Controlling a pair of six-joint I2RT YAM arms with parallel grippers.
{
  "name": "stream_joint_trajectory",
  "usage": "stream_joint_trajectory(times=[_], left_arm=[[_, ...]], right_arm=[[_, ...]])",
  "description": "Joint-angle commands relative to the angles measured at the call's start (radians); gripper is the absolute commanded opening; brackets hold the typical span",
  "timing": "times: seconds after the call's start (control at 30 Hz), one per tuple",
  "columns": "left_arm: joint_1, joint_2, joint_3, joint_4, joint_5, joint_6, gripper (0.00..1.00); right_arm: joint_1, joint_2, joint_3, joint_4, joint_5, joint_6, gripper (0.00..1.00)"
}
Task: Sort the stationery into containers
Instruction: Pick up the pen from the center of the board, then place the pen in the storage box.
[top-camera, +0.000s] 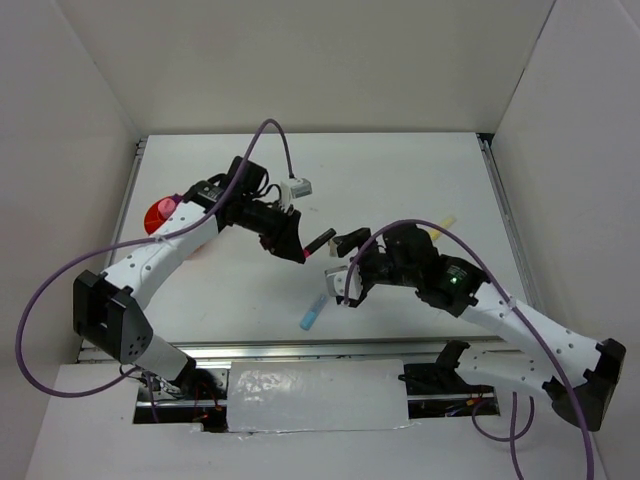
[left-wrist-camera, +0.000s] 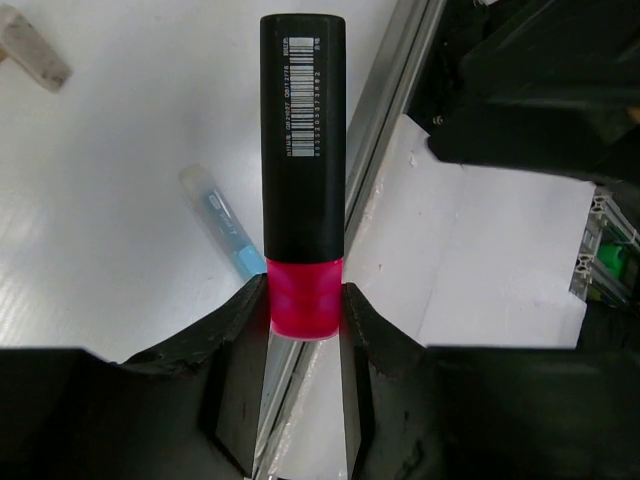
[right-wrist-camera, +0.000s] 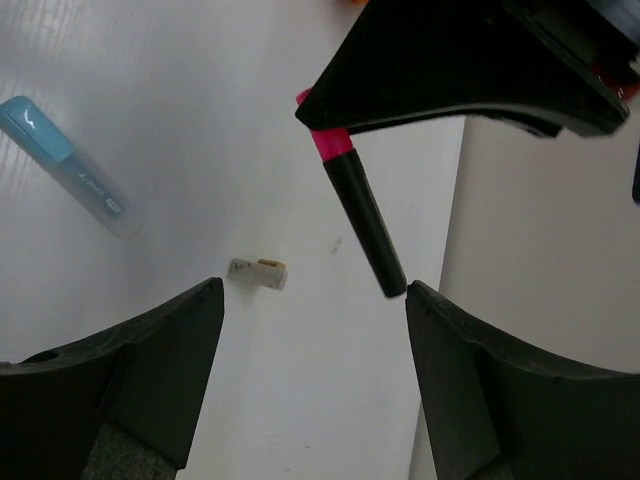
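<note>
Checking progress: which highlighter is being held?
The pink highlighter with black cap, pinched at its pink end by the left gripper; the light blue highlighter lies on the table.

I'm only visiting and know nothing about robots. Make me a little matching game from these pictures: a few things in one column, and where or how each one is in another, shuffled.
Things:
1. pink highlighter with black cap
2. light blue plastic highlighter
3. round translucent red plastic cup
4. right end effector

States:
A. lying flat on the white table
B. open, gripping nothing
C. pinched in the left end effector
D. at the table's left edge

Pairs: 1-C, 2-A, 3-D, 4-B.
</note>
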Motion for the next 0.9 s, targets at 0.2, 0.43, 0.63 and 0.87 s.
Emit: stream_joint_trajectory(times=[0.2, 0.43, 0.63, 0.87], left_arm=[[-0.074, -0.025, 0.008, -0.034, 0.057, 0.044, 0.10], [-0.053, -0.051, 0.024, -0.045, 0.127, 0.067, 0.27], [0.074, -0.137, 0.011, 0.086, 0.244, 0.015, 0.93], [0.352, -0.280, -0.022, 0.563, 0.422, -0.305, 0.99]], right_arm=[[0.093, 0.144, 0.045, 0.150, 0.155, -0.098, 0.73], [0.101, 0.187, 0.031, 0.138, 0.200, -0.138, 0.40], [0.099, 0.155, 0.015, 0.161, 0.188, -0.120, 0.02], [0.073, 0.091, 0.037, 0.150, 0.107, 0.026, 0.00]])
